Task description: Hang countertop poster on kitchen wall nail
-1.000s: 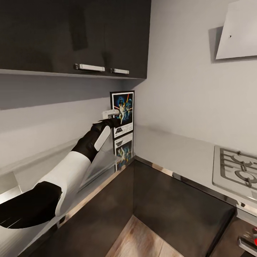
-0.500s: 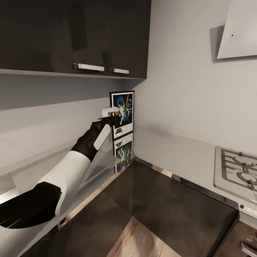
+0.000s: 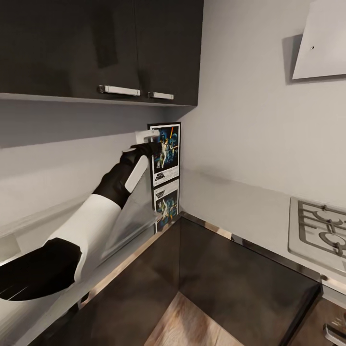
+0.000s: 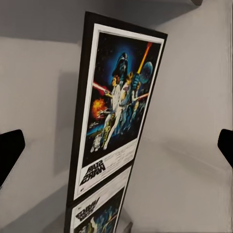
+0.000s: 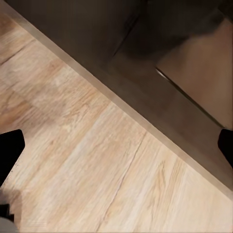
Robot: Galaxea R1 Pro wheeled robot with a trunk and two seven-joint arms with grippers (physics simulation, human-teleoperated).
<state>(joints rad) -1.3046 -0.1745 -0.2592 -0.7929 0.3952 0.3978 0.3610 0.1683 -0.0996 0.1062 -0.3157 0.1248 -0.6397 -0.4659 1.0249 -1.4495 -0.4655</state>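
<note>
The poster [image 3: 166, 152] stands upright in the corner on the grey kitchen countertop [image 3: 235, 202], leaning against the wall, its dark blue artwork and black title facing me. Its mirror image shows in the glossy surface below it. My left gripper [image 3: 146, 137] is raised at the poster's upper left edge. In the left wrist view the poster [image 4: 119, 104] lies ahead of the left gripper [image 4: 116, 150], whose dark fingertips [image 4: 9, 150] stand wide apart and open, holding nothing. My right gripper [image 5: 116, 153] is open over wooden floor. The wall nails are out of view.
Dark wall cabinets [image 3: 120, 48] with steel handles hang just above the poster. A gas hob [image 3: 319, 228] is set into the countertop at the right, under a white extractor hood [image 3: 319, 43]. Dark base cabinets [image 3: 230, 283] meet the wooden floor [image 5: 97, 160].
My left gripper has risen from the poster's middle height to near its top edge. The poster has stayed in place. The head view shifted slightly.
</note>
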